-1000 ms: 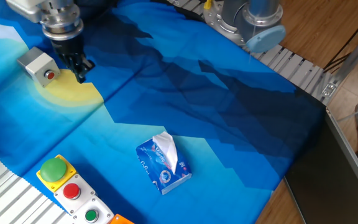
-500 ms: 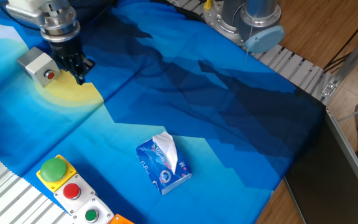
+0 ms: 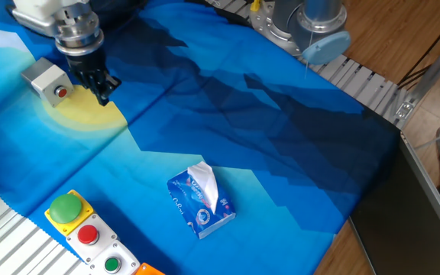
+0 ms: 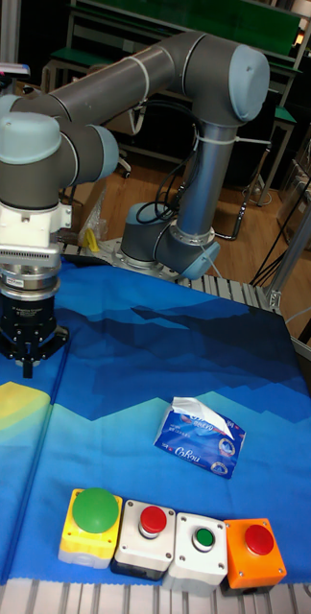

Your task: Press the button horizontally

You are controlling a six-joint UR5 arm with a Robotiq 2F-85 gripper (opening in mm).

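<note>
The button (image 3: 62,92) is small, round and red, set in the side face of a light-grey box (image 3: 43,76) at the far left of the blue cloth. That face points toward my gripper (image 3: 103,96). The black fingertips hang just right of the box, a short gap from the button, low over the yellow patch of cloth. In the tall fixed view my gripper (image 4: 27,363) points straight down and its fingers meet in a single tip, so it is shut with nothing held. The box does not show in that view.
A blue tissue pack (image 3: 201,202) lies mid-cloth. Along the front edge stands a row of button panels: a yellow one with a green dome (image 3: 66,206), a white one with a red button (image 3: 88,234), another with a green button (image 4: 204,537), and an orange one (image 4: 254,549). The arm's base (image 3: 304,23) is at the back.
The gripper edged slightly left toward the box, then came back a little to the right and lower. The box and the other objects have not moved.
</note>
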